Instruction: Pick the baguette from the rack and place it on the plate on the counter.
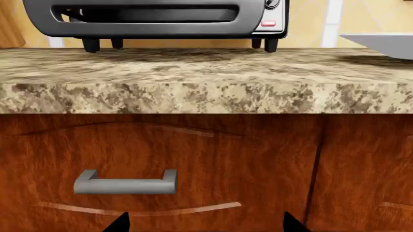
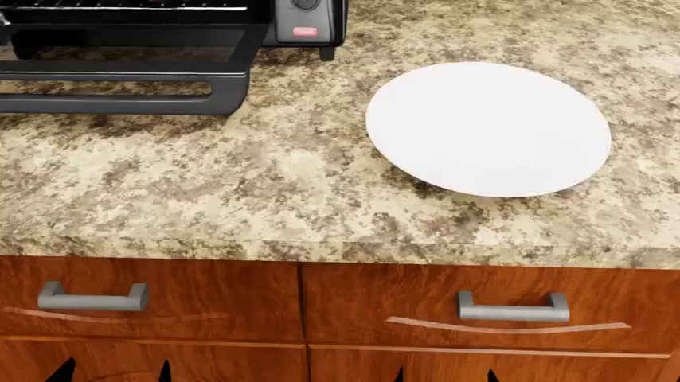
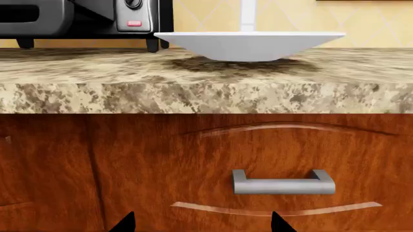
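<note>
The baguette is out of view. Only a thin strip of the rack (image 2: 127, 4) shows inside the toaster oven at the head view's top edge. The white plate (image 2: 489, 127) lies bare on the granite counter (image 2: 244, 191), right of the oven; the right wrist view has the plate (image 3: 248, 46) side-on. My left gripper (image 2: 114, 371) hangs open low in front of the left drawer, its tips (image 1: 206, 223) wide apart with nothing between them. Below the plate, my right gripper (image 2: 447, 374) is open before the right drawer, and its tips (image 3: 201, 223) hold nothing.
The toaster oven's black door (image 2: 117, 87) lies folded down flat over the counter at the far left. The oven's control panel (image 2: 306, 20) stands beside it. Grey handles (image 2: 94, 298) (image 2: 512, 308) stick out of the wooden drawers under the counter's thick edge.
</note>
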Available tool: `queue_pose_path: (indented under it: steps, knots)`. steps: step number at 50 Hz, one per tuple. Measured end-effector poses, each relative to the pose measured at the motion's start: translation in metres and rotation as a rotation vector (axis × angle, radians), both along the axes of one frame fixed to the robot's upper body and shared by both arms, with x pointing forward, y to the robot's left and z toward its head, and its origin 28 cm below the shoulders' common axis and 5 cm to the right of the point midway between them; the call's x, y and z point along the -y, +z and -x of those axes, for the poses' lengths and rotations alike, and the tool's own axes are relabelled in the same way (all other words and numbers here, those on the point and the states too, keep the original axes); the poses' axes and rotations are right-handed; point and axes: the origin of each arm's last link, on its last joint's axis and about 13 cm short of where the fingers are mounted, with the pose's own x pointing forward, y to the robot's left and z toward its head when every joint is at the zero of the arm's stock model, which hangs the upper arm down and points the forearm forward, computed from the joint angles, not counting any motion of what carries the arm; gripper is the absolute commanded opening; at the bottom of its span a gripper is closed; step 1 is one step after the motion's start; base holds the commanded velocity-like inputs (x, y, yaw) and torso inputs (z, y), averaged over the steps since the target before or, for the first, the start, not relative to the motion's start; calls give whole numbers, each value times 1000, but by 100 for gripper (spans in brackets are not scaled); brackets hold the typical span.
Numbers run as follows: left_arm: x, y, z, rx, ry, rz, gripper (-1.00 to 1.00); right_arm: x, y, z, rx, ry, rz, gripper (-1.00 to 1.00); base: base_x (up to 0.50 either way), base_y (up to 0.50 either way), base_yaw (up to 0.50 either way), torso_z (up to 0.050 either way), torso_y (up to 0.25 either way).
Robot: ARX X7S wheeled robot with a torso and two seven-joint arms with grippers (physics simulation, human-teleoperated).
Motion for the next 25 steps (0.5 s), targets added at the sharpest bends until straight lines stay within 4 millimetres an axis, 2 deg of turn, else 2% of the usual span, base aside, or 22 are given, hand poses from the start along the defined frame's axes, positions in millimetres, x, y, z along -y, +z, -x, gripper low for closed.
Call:
queue_pose_path:
  steps: [2,20,25]
  knots:
    - [3,5,-4,14,-27,-14,100,0,5,-4,14,0,0,100,0,0,0,0,0]
    - [3,2,1,3,-9,-16,100,0,10,4,21,4,13,100,0,0,0,0,0]
    - [3,9,4,26,-30,-36,100,2,15,7,26,0,20,100,0,0,0,40,144]
